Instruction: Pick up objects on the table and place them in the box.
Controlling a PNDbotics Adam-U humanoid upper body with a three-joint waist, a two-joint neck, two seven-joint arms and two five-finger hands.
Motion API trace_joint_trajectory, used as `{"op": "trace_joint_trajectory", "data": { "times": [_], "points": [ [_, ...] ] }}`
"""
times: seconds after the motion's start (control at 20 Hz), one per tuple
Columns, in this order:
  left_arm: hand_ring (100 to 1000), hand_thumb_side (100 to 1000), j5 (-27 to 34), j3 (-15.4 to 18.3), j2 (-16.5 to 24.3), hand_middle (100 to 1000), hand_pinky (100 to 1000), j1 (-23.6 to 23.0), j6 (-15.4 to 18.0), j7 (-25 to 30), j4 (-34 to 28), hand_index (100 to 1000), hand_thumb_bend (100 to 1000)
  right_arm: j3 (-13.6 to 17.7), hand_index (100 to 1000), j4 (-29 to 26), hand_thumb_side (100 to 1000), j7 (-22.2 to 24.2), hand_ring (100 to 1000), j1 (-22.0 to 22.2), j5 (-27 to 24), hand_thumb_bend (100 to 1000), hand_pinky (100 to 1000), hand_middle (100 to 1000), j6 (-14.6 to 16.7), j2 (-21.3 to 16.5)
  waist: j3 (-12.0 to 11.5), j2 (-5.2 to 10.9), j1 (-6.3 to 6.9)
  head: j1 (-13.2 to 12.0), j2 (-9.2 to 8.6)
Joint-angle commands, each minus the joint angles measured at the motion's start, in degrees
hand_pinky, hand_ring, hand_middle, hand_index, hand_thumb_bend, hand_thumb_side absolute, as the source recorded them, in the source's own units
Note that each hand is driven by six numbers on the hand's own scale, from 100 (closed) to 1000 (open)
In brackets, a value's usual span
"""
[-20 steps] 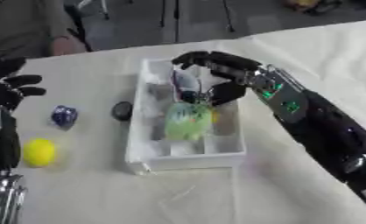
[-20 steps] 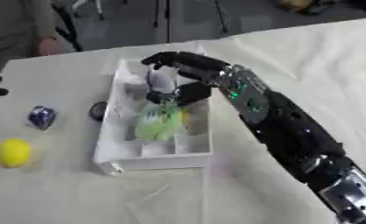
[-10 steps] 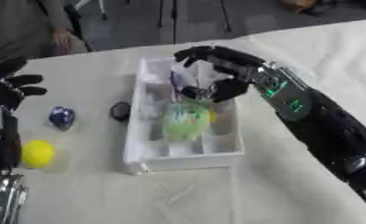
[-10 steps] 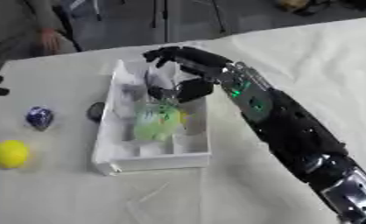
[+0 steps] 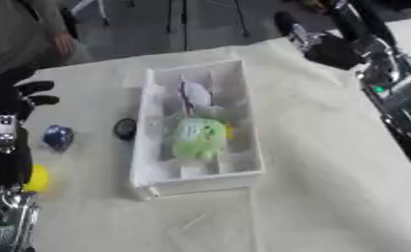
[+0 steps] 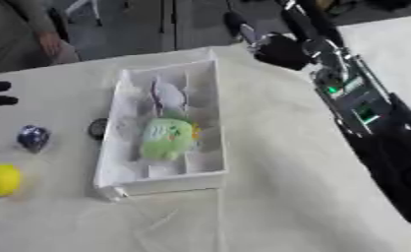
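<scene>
The white divided box (image 5: 253, 147) lies in the middle of the table. A green soft pouch (image 5: 196, 138) lies across its middle cells, with a white and purple item (image 5: 192, 95) behind it and a bit of yellow (image 5: 229, 132) beside it. My right hand (image 5: 328, 48) hangs high at the upper right, off the box, fingers relaxed and holding nothing. Left of the box lie a dark round disc (image 5: 125, 129), a small blue object (image 5: 58, 137) and a yellow ball (image 5: 37, 178). My left hand (image 5: 15, 100) stands open at the left edge, fingers pointing right.
The cream cloth covers the table, with bare room in front of the box and to its right. The far table edge runs behind the box. A person (image 5: 37, 29) sits beyond it at the upper left.
My right hand has lifted off the box and drawn back up to the right, leaving the green pouch lying in the box. The view has also shifted.
</scene>
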State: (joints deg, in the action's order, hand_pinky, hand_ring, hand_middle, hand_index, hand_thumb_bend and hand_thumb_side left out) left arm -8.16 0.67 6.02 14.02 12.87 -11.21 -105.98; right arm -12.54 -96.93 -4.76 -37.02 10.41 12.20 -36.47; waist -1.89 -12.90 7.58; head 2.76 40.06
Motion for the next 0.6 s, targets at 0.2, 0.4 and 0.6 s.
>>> {"op": "trace_joint_trajectory", "data": {
  "times": [0.2,0.4,0.6],
  "points": [
    [700,851,-2.74,3.13,2.16,773,613,0.20,-0.63,-3.65,-0.82,766,601,8.47,913,-12.90,723,-2.84,729,9.49,-5.42,356,780,766,-2.93,-6.08,2.04,2.25,-1.46,-2.23,-0.27],
    [705,850,-3.78,3.65,2.34,777,614,0.39,-0.95,-4.68,-0.73,766,601,11.01,902,-15.66,725,-4.10,722,14.63,-6.75,359,775,760,-3.94,-6.26,2.72,1.98,-1.45,-2.47,-0.27],
    [710,847,-4.05,4.19,2.71,784,613,0.34,-1.01,-5.48,-0.80,766,599,13.39,877,-17.33,790,-5.65,691,20.43,-7.72,259,754,728,-3.82,-4.71,3.32,1.59,-1.25,-2.87,-0.49]
  ]
}}
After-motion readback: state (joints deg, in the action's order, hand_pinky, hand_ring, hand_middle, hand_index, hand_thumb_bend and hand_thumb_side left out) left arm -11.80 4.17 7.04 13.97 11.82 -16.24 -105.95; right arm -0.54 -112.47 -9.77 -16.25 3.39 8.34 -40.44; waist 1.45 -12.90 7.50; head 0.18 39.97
